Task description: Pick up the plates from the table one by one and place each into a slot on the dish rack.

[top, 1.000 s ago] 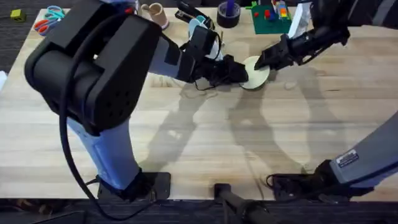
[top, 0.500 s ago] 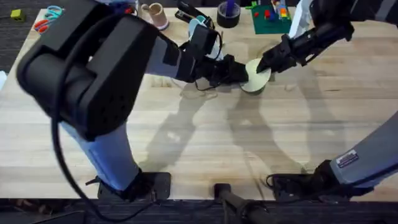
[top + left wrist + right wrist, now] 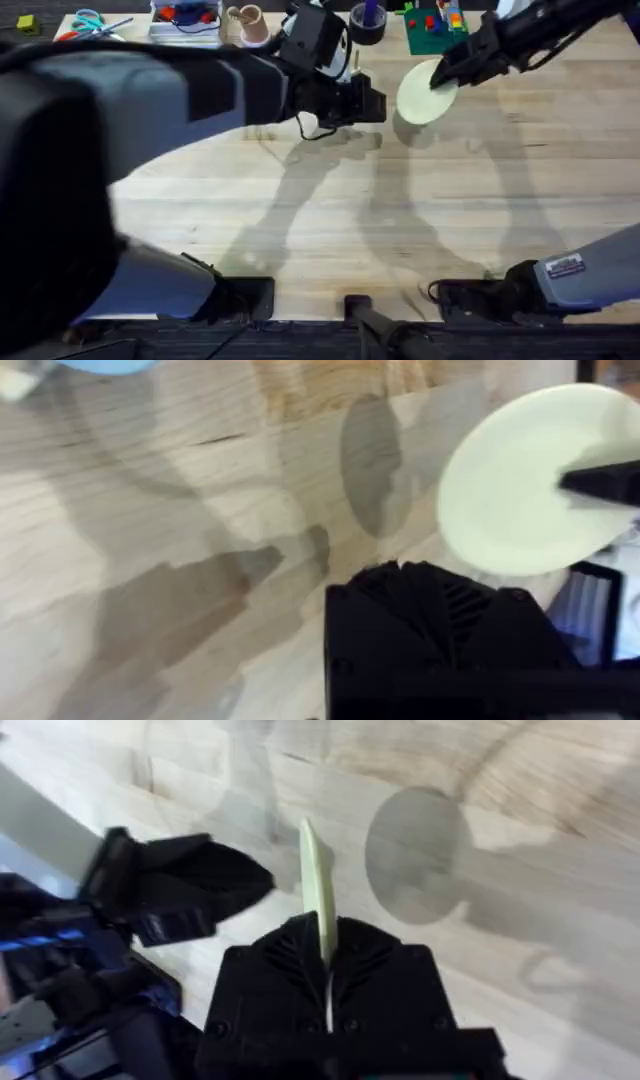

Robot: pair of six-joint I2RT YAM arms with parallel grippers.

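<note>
Cream-yellow, the plate (image 3: 427,92) hangs clear of the table (image 3: 420,220), pinched at its rim by your right gripper (image 3: 448,72); its shadow lies on the wood below. The grip is only an edge pinch, so a quick swing could let it pivot or slip. Your left gripper (image 3: 372,103) sits just beside, fingers together and empty: keep it clear.

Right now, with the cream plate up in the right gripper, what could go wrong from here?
The right gripper pinches the cream plate only at its rim, above the table, so a jerk might let it slip and drop. The left gripper sits beside the plate; swinging that way could clip it.
</note>
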